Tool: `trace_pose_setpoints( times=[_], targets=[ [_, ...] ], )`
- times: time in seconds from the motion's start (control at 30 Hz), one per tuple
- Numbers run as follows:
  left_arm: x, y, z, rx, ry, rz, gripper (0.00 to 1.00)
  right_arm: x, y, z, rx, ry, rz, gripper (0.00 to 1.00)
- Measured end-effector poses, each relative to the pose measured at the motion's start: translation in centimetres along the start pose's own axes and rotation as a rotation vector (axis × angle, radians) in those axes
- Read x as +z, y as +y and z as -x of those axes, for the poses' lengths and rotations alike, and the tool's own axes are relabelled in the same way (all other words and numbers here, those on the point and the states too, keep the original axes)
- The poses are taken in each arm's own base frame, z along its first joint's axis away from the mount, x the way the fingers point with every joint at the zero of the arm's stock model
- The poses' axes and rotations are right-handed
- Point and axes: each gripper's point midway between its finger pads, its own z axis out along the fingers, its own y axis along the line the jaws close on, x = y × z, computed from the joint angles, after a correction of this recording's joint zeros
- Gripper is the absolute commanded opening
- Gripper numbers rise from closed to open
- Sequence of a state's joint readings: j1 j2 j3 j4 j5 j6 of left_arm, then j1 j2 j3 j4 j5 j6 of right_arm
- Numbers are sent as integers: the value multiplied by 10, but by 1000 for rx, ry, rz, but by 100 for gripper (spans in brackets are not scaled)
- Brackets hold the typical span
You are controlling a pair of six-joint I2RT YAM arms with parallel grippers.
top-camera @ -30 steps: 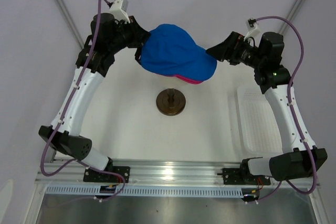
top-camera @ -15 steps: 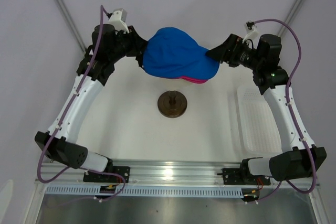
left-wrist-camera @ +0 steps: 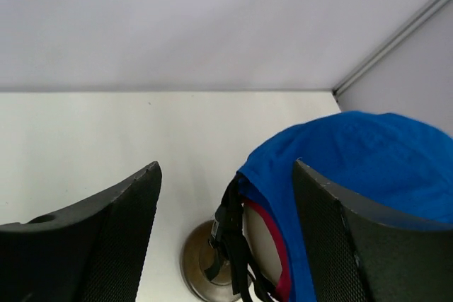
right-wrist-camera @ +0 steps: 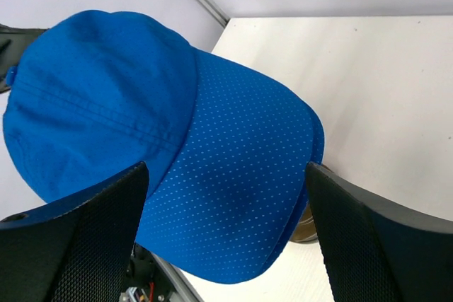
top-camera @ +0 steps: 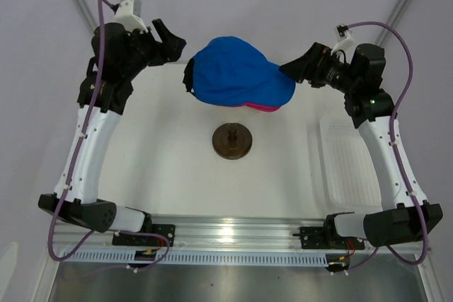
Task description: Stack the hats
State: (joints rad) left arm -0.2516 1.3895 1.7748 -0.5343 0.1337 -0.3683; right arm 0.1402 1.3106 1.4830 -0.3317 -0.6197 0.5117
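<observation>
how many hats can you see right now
1: a blue cap, its pink inner edge showing.

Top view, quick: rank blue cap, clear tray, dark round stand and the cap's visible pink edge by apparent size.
Tied, too alike to rank: blue cap and clear tray; cap sits nearer the camera, tray is partly hidden.
Then dark round stand.
Smallest: pink edge of cap.

The blue cap [right-wrist-camera: 106,97] is soft matt cloth; the white table [top-camera: 163,175] looks smooth.
</observation>
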Motion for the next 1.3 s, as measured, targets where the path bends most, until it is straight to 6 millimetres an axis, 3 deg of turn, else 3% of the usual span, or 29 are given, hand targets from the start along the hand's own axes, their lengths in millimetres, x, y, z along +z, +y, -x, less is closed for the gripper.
trace_pose_setpoints(
  times=[0.07,0.17,0.3,0.37,0.47,0.6,0.9,1.3],
  targets=[
    [-5,-1,14,5,-34,0,80,-3,2,4,-16,-14,-5,94],
    [-7,-6,22,8,-52,-22,74,-7,4,8,-29,-28,-10,94],
    [11,-10,26,-11,-32,-39,30,-8,5,11,-37,-40,-13,93],
    [29,-9,22,-22,-9,-35,27,-9,5,11,-37,-41,-16,93],
    [49,-3,-6,-29,69,-7,17,-9,4,11,-37,-43,-19,93],
    [62,-4,-34,-32,145,1,9,-9,4,11,-37,-43,-19,93],
    [70,-11,-68,22,196,28,4,-9,4,11,-37,-43,-22,93],
    [69,-8,-67,68,123,114,1,-6,-1,2,-31,-22,-28,93]
  ],
)
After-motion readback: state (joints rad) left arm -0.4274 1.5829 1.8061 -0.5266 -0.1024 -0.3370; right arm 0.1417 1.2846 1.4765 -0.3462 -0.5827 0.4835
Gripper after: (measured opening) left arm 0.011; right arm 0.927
